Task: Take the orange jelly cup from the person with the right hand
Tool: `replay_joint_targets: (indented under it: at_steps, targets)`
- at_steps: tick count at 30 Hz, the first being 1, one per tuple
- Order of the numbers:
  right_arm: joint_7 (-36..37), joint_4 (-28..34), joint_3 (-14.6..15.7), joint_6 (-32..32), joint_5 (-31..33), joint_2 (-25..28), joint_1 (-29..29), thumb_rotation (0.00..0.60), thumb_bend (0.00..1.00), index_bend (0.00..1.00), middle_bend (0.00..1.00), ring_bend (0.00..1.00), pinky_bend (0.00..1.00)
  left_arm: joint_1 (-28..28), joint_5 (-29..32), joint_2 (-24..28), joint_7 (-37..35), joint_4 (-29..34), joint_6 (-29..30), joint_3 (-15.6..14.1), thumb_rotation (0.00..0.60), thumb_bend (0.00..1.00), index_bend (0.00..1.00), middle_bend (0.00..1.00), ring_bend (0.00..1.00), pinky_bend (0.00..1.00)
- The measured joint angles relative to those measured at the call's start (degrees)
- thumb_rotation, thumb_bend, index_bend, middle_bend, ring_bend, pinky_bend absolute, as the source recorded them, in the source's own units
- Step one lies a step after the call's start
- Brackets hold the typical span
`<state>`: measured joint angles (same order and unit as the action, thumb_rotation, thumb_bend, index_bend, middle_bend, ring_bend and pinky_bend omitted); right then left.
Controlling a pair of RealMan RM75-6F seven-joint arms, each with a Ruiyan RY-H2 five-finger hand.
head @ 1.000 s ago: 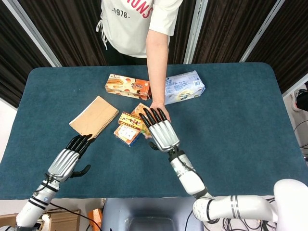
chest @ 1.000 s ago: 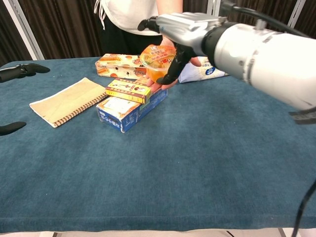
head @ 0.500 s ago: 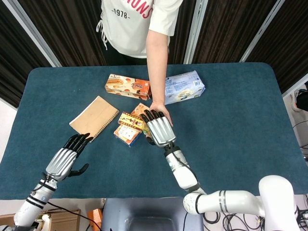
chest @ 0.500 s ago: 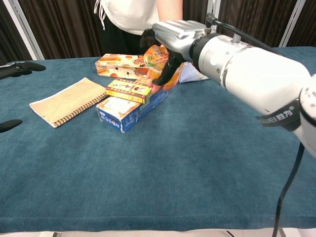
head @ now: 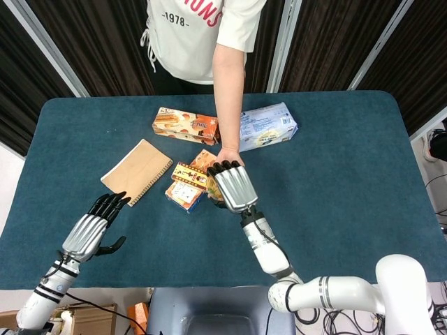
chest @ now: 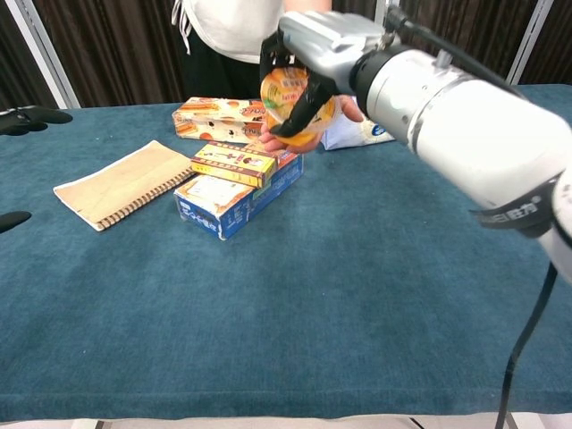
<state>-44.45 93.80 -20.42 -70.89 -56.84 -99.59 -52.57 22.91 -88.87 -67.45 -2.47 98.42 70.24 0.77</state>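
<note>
The orange jelly cup (chest: 288,100) is tilted above the boxes, its printed lid facing the chest camera. My right hand (chest: 315,46) wraps it from above, with dark fingers (chest: 306,100) curled across its front. The person's hand (chest: 295,143) is still cupped under it, touching its base. From the head camera my right hand (head: 232,185) covers the cup, and the person's forearm (head: 228,91) reaches down to it. My left hand (head: 87,234) hovers over the near left of the table, fingers apart and holding nothing.
Under the cup lie a blue box (chest: 234,197) and a yellow box (chest: 231,164). An orange snack box (head: 186,125) and a white-blue packet (head: 268,128) lie further back. A tan spiral notebook (head: 137,169) lies left of centre on the blue tablecloth (head: 335,188).
My right hand's fingers have curled around the jelly cup, which has risen slightly and tipped toward the camera. The left hand has barely moved.
</note>
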Motion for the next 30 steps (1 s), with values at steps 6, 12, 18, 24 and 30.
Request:
replay_joint_targets:
  at_steps: [6,12,18,24,30]
  targets:
    - [2.79,8.16,0.82,-2.64,-5.07,6.8,3.21,0.6,0.15,0.65,0.45,0.56,0.74,-0.52,-0.42,0.93,0.14,0.35,0.85,-0.16,0.6,0.34,0.0,0.0,0.0,0.0]
    - [7.05,14.75,6.63,-5.96,-12.08,19.69,11.27,0.6,0.15,0.61,0.45,0.56,0.74,-1.93,-2.09,2.4,1.01,0.5,3.05,-1.09,0.6,0.34,0.0,0.0,0.0,0.0]
    - [17.67,11.54,14.91,-6.27,-17.06,28.09,18.96,0.6,0.15,0.6,0.45,0.56,0.74,-3.14,-3.56,1.95,0.68,-0.78,4.06,-2.43,0.6,0.34,0.0,0.0,0.0,0.0]
    - [28.91,-2.09,18.99,-2.68,-19.21,25.48,22.01,0.6,0.15,0.58,0.45,0.53,0.72,-3.94,-5.73,-1.03,-0.7,-4.31,4.71,-3.92,0.6,0.34,0.0,0.0,0.0,0.0]
    - [34.83,-15.16,21.58,1.49,-22.4,17.54,23.49,0.6,0.15,0.53,0.44,0.47,0.7,-5.91,-9.69,-3.93,-0.48,-8.19,7.37,-6.52,0.6,0.34,0.0,0.0,0.0,0.0]
